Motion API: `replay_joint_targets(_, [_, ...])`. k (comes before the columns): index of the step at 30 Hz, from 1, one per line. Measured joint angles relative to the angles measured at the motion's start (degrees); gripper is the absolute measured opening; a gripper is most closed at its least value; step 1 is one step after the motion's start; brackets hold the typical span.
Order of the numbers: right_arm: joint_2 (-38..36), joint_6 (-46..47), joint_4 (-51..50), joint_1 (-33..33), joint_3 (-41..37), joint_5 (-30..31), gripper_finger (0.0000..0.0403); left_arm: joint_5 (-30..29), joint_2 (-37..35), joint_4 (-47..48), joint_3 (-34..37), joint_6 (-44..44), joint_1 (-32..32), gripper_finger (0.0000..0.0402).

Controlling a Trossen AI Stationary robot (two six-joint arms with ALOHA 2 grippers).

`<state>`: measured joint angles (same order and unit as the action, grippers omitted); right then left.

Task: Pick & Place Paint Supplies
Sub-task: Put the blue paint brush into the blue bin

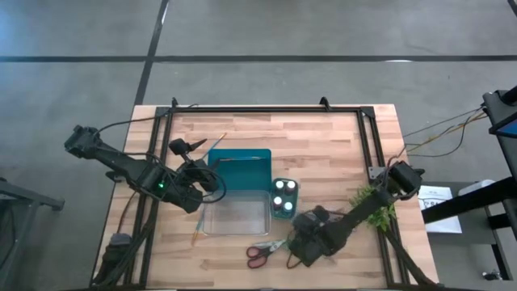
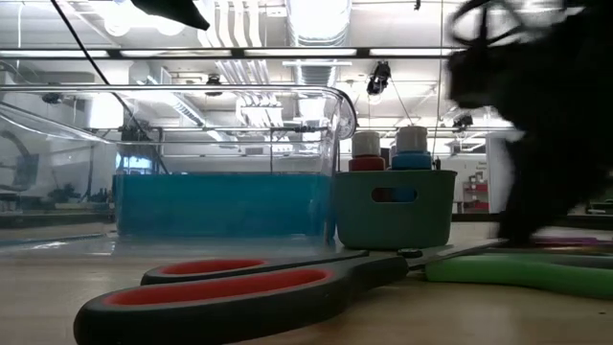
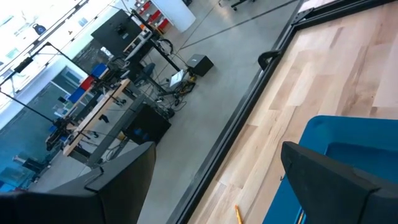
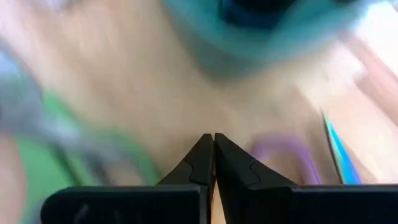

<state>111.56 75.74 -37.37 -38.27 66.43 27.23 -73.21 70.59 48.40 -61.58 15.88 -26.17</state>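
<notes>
Right gripper (image 4: 213, 144) hangs at six o'clock, jaws pressed together on nothing, just right of the red-black scissors (image 1: 265, 251). Left gripper (image 1: 216, 179) waits at nine o'clock, jaws spread, over the teal container (image 1: 242, 166).

Two dark, near-black jointed arms are seen. The left arm (image 1: 121, 164) is built of blocky matte segments; a small green light is lit on its wrist housing, and a thin dark cable is looped along it. The right arm (image 1: 363, 212) is of the same dark finish, with a rounded joint housing. The right gripper (image 4: 213, 149) is formed of two black angular fingers with stepped, notched inner edges, mounted on a flat black crossbar. The left gripper's fingers (image 3: 336, 180) are broad, flat and black.
</notes>
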Motion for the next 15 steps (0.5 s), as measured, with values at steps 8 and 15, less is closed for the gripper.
replay_joint_targets(8, [-2.84, 5.61, -14.99, -3.22, 6.35, 7.57, 0.0008, -0.01, 0.0, -0.15, 0.0, 0.0, 0.0, 0.0353])
replay_joint_targets(15, [-5.15, 3.19, -19.97, -3.75, 12.59, 19.55, 0.0008, -0.02, 0.0, -0.19, 0.0, -0.2, 0.0, 0.0353])
